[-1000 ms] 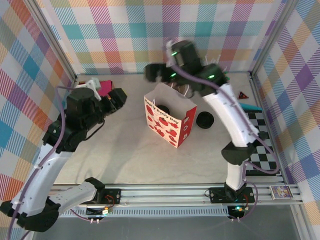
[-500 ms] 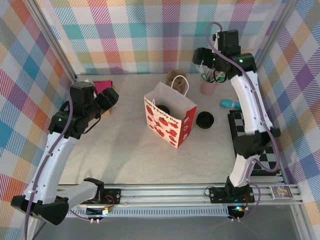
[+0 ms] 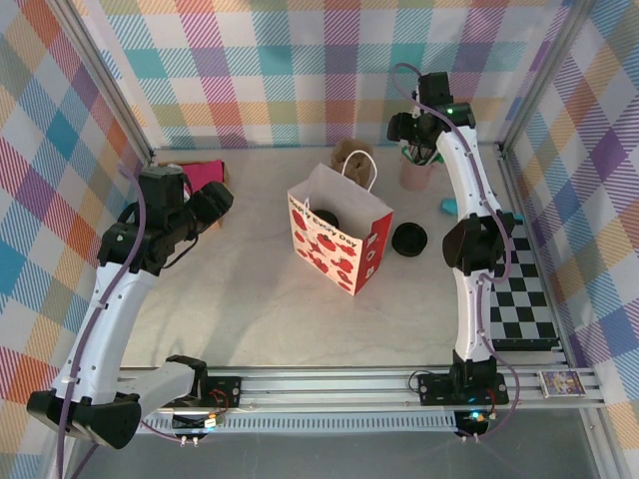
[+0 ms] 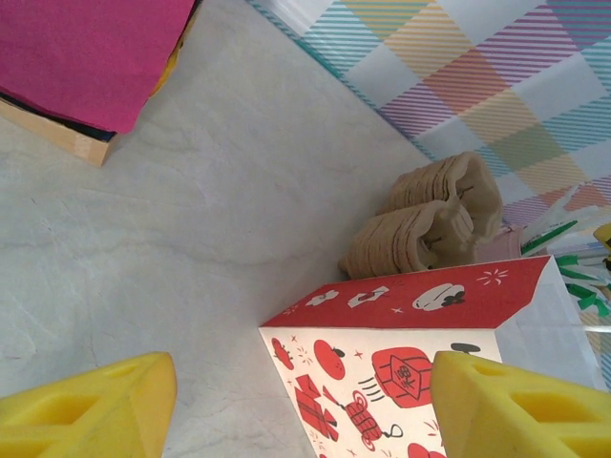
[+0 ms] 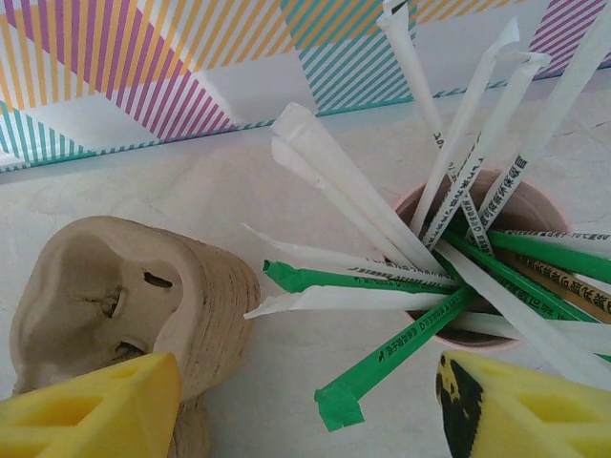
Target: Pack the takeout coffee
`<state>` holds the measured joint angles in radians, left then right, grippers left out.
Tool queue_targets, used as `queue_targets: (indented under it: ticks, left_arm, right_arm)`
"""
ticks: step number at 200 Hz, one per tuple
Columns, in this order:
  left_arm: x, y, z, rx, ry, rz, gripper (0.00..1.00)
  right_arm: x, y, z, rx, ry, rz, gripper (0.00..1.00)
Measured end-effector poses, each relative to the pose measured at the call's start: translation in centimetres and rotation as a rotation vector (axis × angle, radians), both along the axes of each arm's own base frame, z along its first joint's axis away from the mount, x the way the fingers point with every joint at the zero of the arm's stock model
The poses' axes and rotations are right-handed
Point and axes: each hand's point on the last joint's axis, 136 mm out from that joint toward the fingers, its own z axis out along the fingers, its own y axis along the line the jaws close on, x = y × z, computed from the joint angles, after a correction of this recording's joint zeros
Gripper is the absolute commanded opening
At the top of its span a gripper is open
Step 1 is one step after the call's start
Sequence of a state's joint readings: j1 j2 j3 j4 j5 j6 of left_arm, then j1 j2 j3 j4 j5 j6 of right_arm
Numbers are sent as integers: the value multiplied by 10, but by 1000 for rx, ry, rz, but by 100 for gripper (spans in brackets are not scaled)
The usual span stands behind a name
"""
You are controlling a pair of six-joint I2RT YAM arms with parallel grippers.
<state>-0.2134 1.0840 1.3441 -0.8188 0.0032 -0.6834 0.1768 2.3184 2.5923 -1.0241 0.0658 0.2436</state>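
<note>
**Coffee bagged:** A white paper bag (image 3: 339,238) printed with red cartoons stands upright, mouth open, at the middle of the pale marbled desk (image 3: 250,299). It sits between two robot arms in a cell with plaid walls (image 3: 300,60).

The takeout coffee (image 3: 327,217) sits inside the bag, toward its left side. From above, just its round black lid shows through the mouth (the cup's body is hidden by the bag's walls).

The left tool (image 4: 305,405) hangs over the desk's left rear, aimed at the bag. Its yellow fingers (image 4: 95,405) stand well apart and have hold of nothing.

The right tool (image 5: 310,405) hangs at the right rear above a pink cup (image 5: 535,196) stuffed with white- and green-wrapped straws (image 5: 401,277). Its own yellow fingers are likewise spread, with nothing gripped between them.

Near the pink cup, behind the bag, is a stack of brown pulp cup carriers (image 5: 124,296). A loose black lid (image 3: 409,239) rests on the desk just to the right of the bag, apart from it.

A pile of magenta napkins (image 4: 86,57) on a wooden holder (image 4: 57,134) lies at the left rear, near the left tool. A black-and-white checkered mat (image 3: 519,299) covers the desk's right edge.
</note>
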Motion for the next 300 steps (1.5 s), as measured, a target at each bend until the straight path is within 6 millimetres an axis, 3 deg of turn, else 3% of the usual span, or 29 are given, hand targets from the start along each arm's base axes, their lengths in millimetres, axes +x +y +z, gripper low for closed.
queue_targets:
  ticks: [106,158,190,251,300]
  left_arm:
    - [-6,6,-9,10,33,13,69]
    - [-9,8,-12,14,46,14,69]
    - [-10,9,-11,21,39,10,68]
    - [-12,12,-12,21,40,17,68]
    - [-12,13,-11,20,37,19,67]
  right_arm:
    - [0,-2,-16,-90,22,35,66]
    - [-9,5,-51,-146,105,44,58]
    - [-8,3,-54,-170,105,32,54]
    - [-5,-6,-51,-224,90,8,35]
    - [-5,-6,-45,-229,80,11,11]
